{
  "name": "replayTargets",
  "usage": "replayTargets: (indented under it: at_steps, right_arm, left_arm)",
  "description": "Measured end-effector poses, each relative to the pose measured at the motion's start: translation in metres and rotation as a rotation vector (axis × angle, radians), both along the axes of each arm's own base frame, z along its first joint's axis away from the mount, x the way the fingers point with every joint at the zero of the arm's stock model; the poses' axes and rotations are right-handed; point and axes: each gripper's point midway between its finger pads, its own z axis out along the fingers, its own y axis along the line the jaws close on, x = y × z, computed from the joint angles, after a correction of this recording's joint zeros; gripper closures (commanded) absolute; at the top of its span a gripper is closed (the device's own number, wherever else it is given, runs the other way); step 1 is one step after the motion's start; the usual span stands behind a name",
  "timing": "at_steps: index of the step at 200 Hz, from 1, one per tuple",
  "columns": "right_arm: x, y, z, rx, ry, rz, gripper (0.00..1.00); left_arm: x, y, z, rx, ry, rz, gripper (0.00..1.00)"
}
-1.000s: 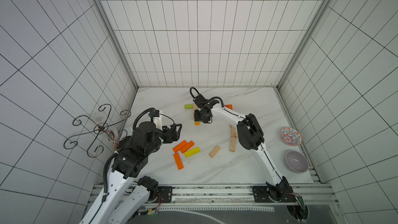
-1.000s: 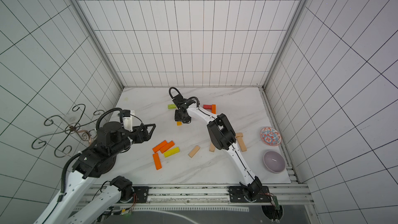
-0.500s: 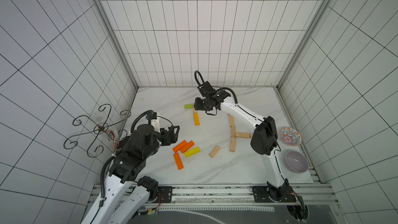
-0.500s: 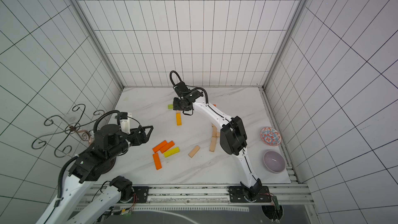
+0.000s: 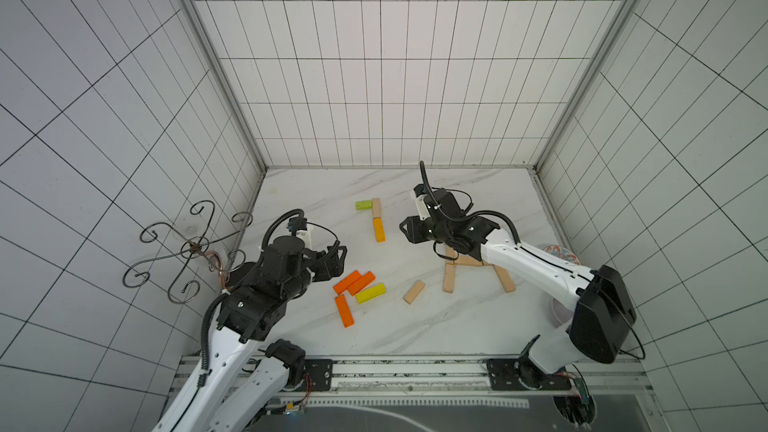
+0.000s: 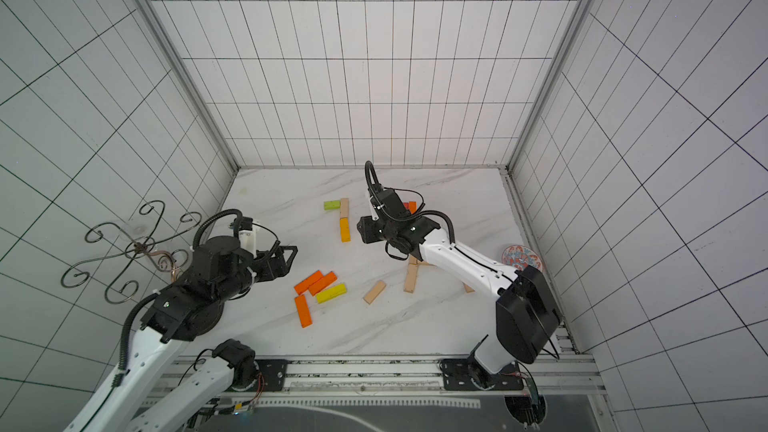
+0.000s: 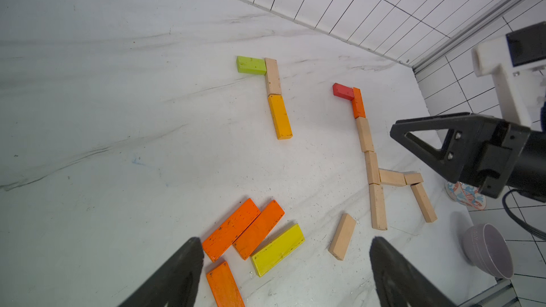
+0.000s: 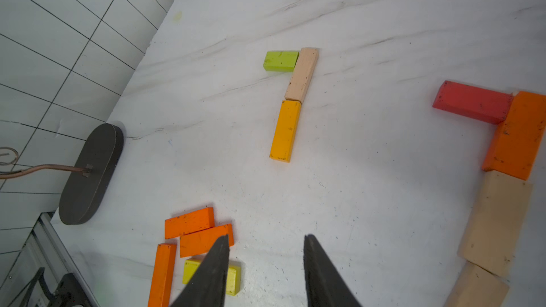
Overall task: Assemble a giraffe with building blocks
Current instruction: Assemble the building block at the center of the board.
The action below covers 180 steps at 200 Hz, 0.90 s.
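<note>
L tool (image 7: pixel 286 243) is spread wide w/ nothing in it, hanging high over the loose pile at the front-left of the table (image 5: pixel 415 326). Pile = orange pair (image 7: pixel 230 228) lying side by side & touching, yellow block (image 7: pixel 277 249) up against them, third orange block (image 7: pixel 224 284) just beside. A spare wood block (image 7: pixel 342 236) lies on its own, between the pile and the legs of the done giraffe.

R tool (image 8: pixel 266 237) has its jaws partly apart, narrower than the L one, also empty. In both top views it hovers over bare table just beside the amber block (image 5: pixel 379 229).

Giraffe in progress lies flat, back-middle of the table. Lime block (image 7: pixel 251 65) butts the side of the pale neck block (image 7: pixel 272 76) at its far end. The amber block sits end to end w/ that one, so it's just head + neck so far.

The done giraffe (image 7: pixel 372 166) lies flat to the right: red head, orange piece, then plain wood neck, body & two legs. R arm covers most of it in both top views.

Grey bowl (image 7: pixel 487 253) and patterned plate (image 7: pixel 465 194) sit by the right edge. Curly metal stand (image 5: pixel 191 247) is at the left wall.
</note>
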Motion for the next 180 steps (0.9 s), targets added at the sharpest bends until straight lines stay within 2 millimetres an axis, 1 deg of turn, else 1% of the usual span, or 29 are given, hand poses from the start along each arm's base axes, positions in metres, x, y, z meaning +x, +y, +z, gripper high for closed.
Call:
replayTargets:
  at_steps: [22,40,68,76,103,130,156,180]
  right_arm:
    - [-0.018,-0.016,-0.022,-0.023,0.017,0.005,0.56]
    - [-0.031,-0.026,-0.033,-0.023,0.024,0.006,0.56]
    - [-0.045,-0.039,-0.044,-0.005,0.03,-0.008,0.57]
    - [-0.049,-0.042,-0.047,0.002,0.032,-0.011,0.58]
    - [-0.059,-0.05,-0.053,0.033,0.029,-0.021,0.58]
    - [-0.067,-0.057,-0.054,0.061,0.02,-0.031,0.58]
    - [-0.073,-0.063,-0.055,0.078,0.007,-0.033,0.57]
    - [-0.078,-0.069,-0.056,0.088,-0.003,-0.035,0.58]
  left_arm:
    - [0.003,-0.004,-0.008,0.009,0.032,-0.008,0.16]
    - [0.003,-0.012,-0.016,0.023,0.062,-0.029,0.19]
    - [-0.001,-0.032,-0.031,0.055,0.118,-0.091,0.22]
    - [-0.004,-0.041,-0.038,0.071,0.139,-0.118,0.24]
    - [-0.015,-0.068,-0.062,0.13,0.211,-0.201,0.28]
    - [-0.025,-0.086,-0.092,0.206,0.297,-0.255,0.31]
    - [-0.033,-0.095,-0.116,0.27,0.362,-0.291,0.31]
    - [-0.035,-0.095,-0.137,0.325,0.419,-0.302,0.23]
